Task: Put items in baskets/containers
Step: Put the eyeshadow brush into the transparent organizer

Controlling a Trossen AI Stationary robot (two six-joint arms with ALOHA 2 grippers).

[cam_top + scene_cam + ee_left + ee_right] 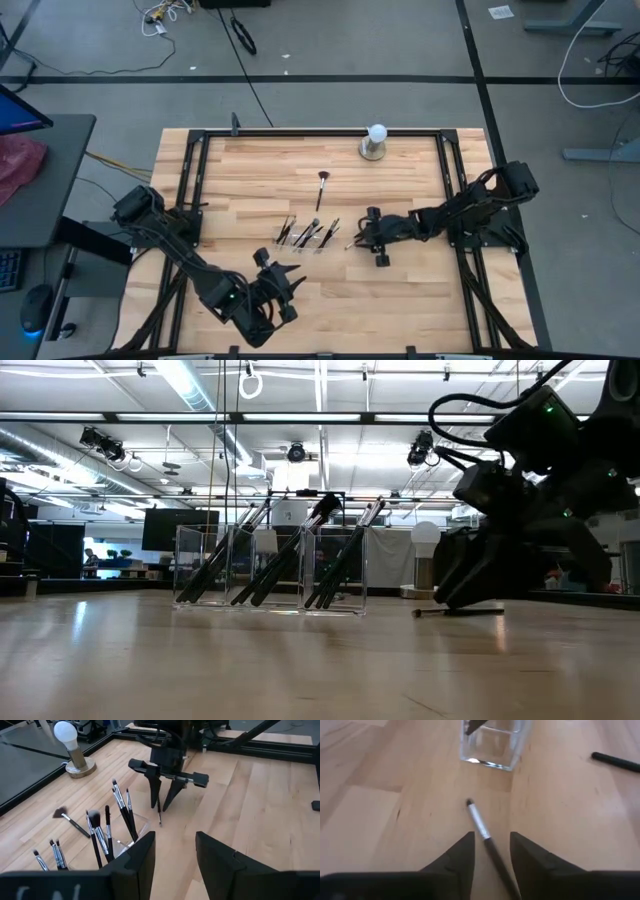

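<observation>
From above, the right arm reaches from the counter's [420, 300] right edge toward its middle, its right pincer [366, 238] lowered just beside the clear tray [310, 236] that holds most of the brushes [305, 235]. One fan brush [322, 187] lies alone, between the tray and the white ball [376, 133] on its round base. The left arm bends along the near left side, with the left pincer [288, 293] near the front edge, well apart from the tray.

At counter height, the tray [270, 568] shows three clear compartments with dark brushes [285, 560] leaning tilted in each. The right arm's dark bulk sits to the right, its pincer [462, 600] pointing down at a thin brush [458, 612] lying flat on the wood.

From the left wrist, that arm's own fingers [135, 862] stand apart and hold nothing. Beyond them, the right pincer [163, 805] angles down with fingers spread over the thin brush [159, 815], beside the tray [135, 832].

From the right wrist, its fingers [462, 855] stand apart on either side of the handle of a silver-ferruled brush [480, 825], which lies on the counter just short of the tray [492, 745]. Whether the fingers touch the handle cannot be told.
</observation>
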